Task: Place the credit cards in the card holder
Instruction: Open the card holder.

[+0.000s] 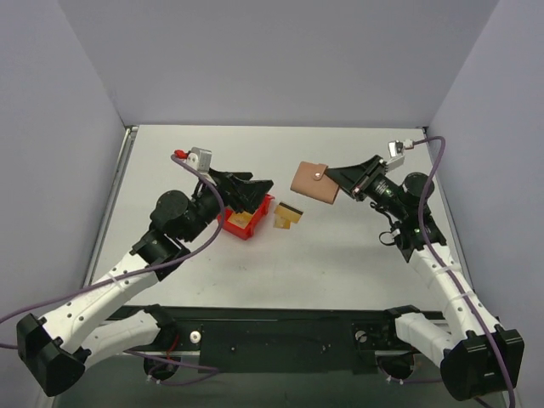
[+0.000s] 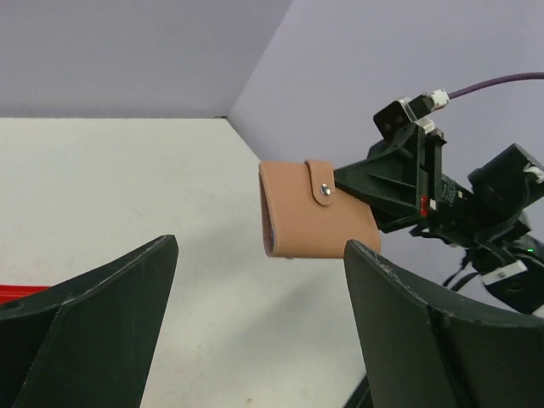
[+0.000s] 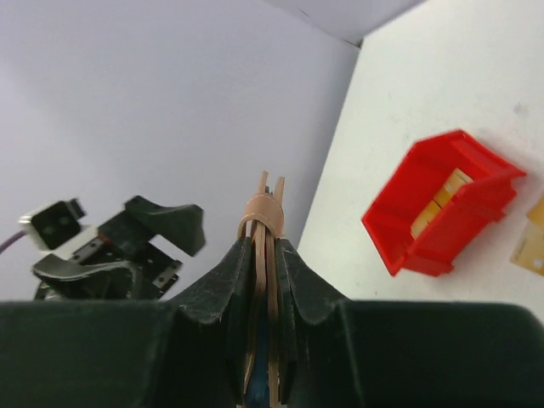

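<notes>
The right tool [image 1: 338, 180] pinches the closed card holder [image 1: 313, 181] above the counter [image 1: 340, 272], seemingly offering it to the left tool [image 1: 259, 194], spread wide and empty; credit cards [image 1: 287, 216] lie beside and inside the red bin [image 1: 233, 229].

I see wallet [image 1: 315, 182]: brown, clasped shut, up off table [image 1: 340, 272] | cards [image 1: 287, 216]: gold, beside and inside red bin [image 1: 231, 226]

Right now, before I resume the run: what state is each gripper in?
Left gripper: open, holding nothing.
Right gripper: closed on the card holder.
</notes>
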Robot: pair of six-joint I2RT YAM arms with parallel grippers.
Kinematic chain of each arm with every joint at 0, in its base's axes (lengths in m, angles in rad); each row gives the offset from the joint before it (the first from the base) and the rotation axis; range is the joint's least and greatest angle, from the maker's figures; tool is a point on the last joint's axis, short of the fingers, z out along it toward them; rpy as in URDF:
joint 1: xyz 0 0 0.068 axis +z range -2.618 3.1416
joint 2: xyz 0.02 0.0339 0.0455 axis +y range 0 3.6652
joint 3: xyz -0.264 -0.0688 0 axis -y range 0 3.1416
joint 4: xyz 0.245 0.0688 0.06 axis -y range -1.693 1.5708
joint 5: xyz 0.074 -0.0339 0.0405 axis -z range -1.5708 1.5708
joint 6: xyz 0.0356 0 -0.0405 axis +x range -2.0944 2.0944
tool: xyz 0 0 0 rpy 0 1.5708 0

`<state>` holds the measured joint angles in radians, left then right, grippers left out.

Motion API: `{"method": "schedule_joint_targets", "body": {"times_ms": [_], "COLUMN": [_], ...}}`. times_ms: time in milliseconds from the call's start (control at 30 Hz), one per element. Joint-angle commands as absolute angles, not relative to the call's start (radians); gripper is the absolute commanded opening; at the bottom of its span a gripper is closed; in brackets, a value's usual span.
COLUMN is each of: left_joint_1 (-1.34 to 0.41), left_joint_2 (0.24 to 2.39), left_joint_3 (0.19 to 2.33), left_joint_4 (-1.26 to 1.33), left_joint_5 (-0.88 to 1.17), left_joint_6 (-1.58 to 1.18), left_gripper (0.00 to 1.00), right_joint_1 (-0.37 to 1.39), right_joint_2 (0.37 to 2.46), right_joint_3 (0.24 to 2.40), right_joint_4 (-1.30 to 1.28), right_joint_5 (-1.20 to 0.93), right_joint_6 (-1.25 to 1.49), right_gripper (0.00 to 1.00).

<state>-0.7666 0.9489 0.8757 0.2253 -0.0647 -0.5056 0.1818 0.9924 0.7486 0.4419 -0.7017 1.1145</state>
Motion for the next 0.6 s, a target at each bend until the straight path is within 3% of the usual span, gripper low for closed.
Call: {"method": "schedule_joint_targets", "body": {"times_ms": [0, 300, 567], "left_joint_1": [-0.707, -0.641, -0.650], "left_joint_2": [0.966, 1.081, 1.199], "left_joint_3": [0.827, 0.792, 0.788], "left_joint_4": [0.533, 0.889, 1.048], "left_joint_5": [0.150, 0.273, 0.318], "left_joint_6": [-0.814, -1.167, -1.264], "left_gripper": [0.90, 0.90, 0.88], "right_joint_1": [0.176, 0.178, 0.215], "right_joint_2": [0.976, 1.018, 1.069], "right_joint_3": [0.723, 0.721, 0.755], "right_joint_4": [0.817, 1.031, 1.155], "right_joint_5": [-0.632, -0.529, -0.523], "right_joint_6": [1.227, 1.305, 1.358], "right_gripper": [0.00, 0.00, 0.00]}}
